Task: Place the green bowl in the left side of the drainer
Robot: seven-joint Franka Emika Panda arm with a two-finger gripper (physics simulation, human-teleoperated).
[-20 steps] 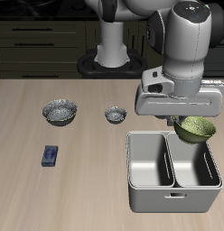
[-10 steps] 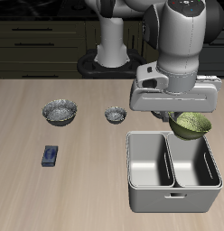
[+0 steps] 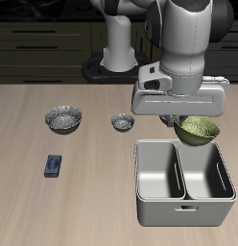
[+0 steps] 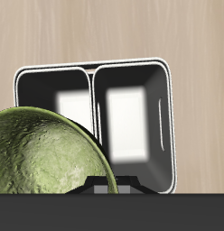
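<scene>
— How many things are out?
— One green bowl (image 3: 198, 130), three grey bowls (image 3: 63, 118) (image 3: 122, 121), one drainer (image 3: 184, 182) with two compartments, one small blue block (image 3: 54, 166).

— The arm?
— The gripper (image 3: 184, 119) pinches the green bowl, tilted, over the drainer's back rim, above the worktop (image 3: 54, 207).

A simulated kitchen: dark cabinets (image 3: 44, 38) behind a wooden table (image 3: 54, 207).

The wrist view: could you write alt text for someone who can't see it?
A green bowl, bumpy on its inside, fills the foreground right by the camera, held above a wooden table. Beyond it sits the drainer, a light-grey bin with two deep, empty compartments side by side. Part of the claw itself is visible along the bottom edge of this view.
</scene>
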